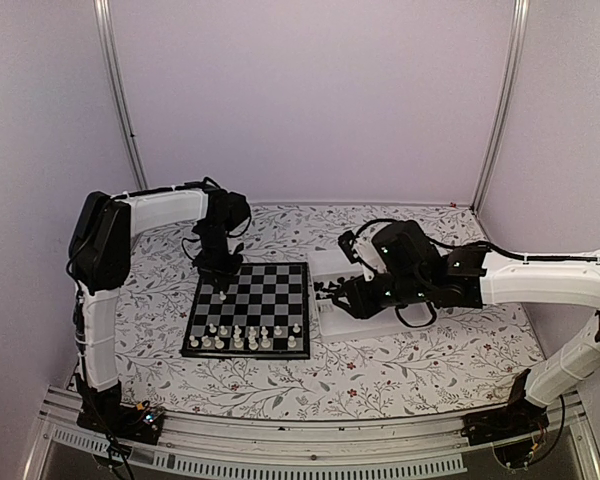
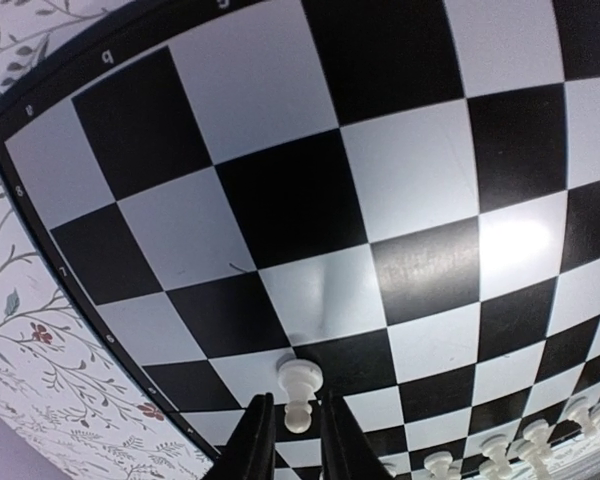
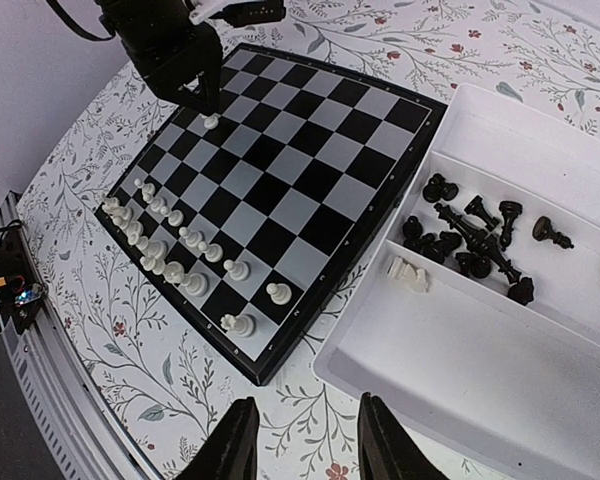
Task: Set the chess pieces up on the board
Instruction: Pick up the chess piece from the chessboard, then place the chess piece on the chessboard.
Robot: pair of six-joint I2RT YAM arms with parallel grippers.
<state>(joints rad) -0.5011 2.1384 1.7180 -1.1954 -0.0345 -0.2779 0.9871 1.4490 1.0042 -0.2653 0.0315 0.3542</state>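
Observation:
The board (image 1: 270, 290) lies left of centre with white chess pieces (image 1: 245, 337) lined up in its two nearest rows. My left gripper (image 2: 297, 400) points down over the board's far left part (image 2: 280, 200). Its fingers are closing on the head of a white pawn (image 2: 300, 385), whose base is at or just above the squares. The right wrist view shows that pawn (image 3: 211, 121) under the left gripper (image 3: 202, 95). My right gripper (image 3: 308, 420) hangs open and empty above the tablecloth, by the tray's near corner.
The white three-compartment tray (image 3: 540, 130) sits right of the board (image 3: 310, 170). It holds several black pieces (image 3: 470, 245) in its middle compartment and one white piece (image 3: 407, 272) in the nearest compartment. In the overhead view the right arm (image 1: 420, 275) hangs over the tray (image 1: 325, 325).

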